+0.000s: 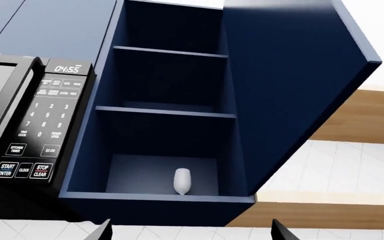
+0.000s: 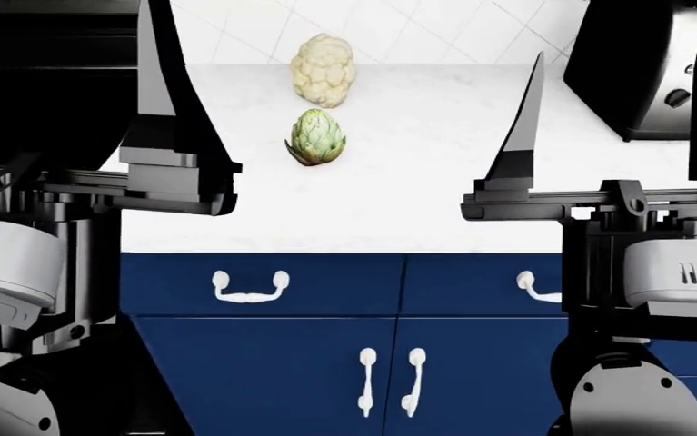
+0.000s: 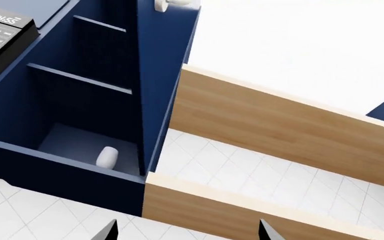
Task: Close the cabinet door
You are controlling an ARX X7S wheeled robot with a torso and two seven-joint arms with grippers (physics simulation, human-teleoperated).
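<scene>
Both claws empty: left claw (image 2: 191, 136) and right claw (image 2: 621, 127) spread wide over bench (image 2: 445, 200). Cabinet door (image 1: 292, 85) swung open overhead at 12 o'clock, well apart from both. Risk: blind upward reach clips door edge or microwave (image 1: 25, 125); white cup (image 1: 182, 181) on bottom shelf near front lip.

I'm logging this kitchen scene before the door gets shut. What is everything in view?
Cabinet door: 1, navy, swung open beside the shelves.
Wall cabinet: 1, navy, three compartments.
Cup: 1, white, bottom compartment.
Microwave: 1, black, beside the cabinet.
Cauliflower: 1, cream, on the counter.
Artichoke: 1, green, in front of the cauliflower.
Toaster: 1, black, counter's far right.
Counter: 1, white.
Base drawers and doors: navy, white handles.
Left gripper: open, raised.
Right gripper: open, raised.
</scene>
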